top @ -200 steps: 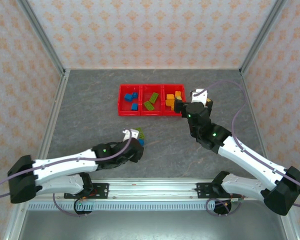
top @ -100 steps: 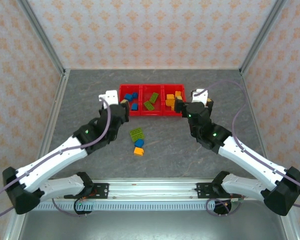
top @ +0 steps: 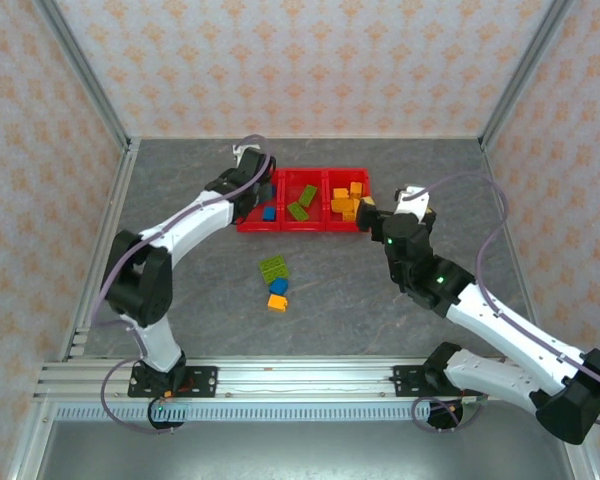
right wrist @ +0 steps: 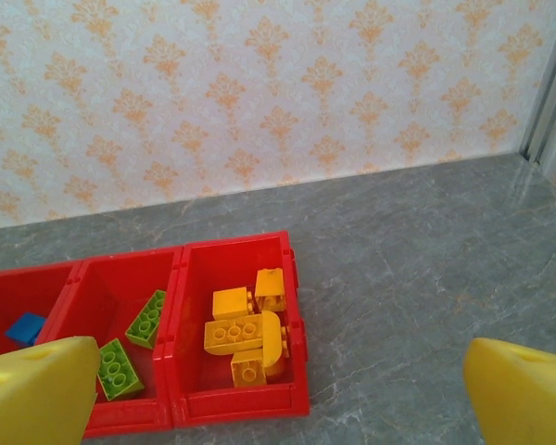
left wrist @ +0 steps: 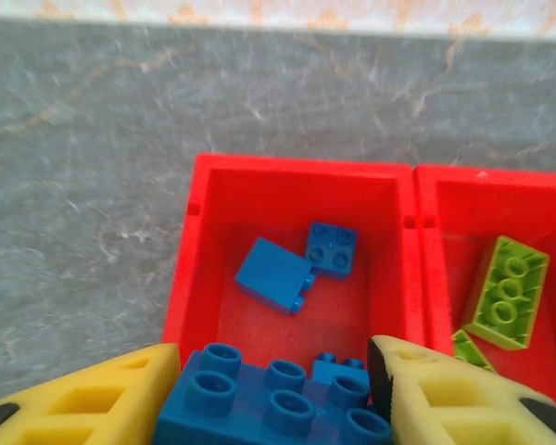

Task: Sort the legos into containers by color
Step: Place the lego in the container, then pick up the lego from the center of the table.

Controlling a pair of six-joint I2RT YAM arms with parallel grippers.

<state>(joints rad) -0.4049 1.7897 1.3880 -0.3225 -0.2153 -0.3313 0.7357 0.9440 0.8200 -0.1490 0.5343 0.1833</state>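
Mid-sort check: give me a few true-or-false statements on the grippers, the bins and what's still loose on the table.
1. The left gripper holds a blue brick at the left bin. True.
2. The right gripper is shut on an orange brick. False: it is open and empty.
3. The middle bin holds blue bricks. False: green bricks.
4. Three bricks lie on the table outside the bins. True: loose green brick, loose blue brick, loose orange brick.

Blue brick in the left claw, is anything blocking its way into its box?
Nothing visible. The left gripper holds the blue brick over the left bin's open top; other blue bricks lie farther back inside.
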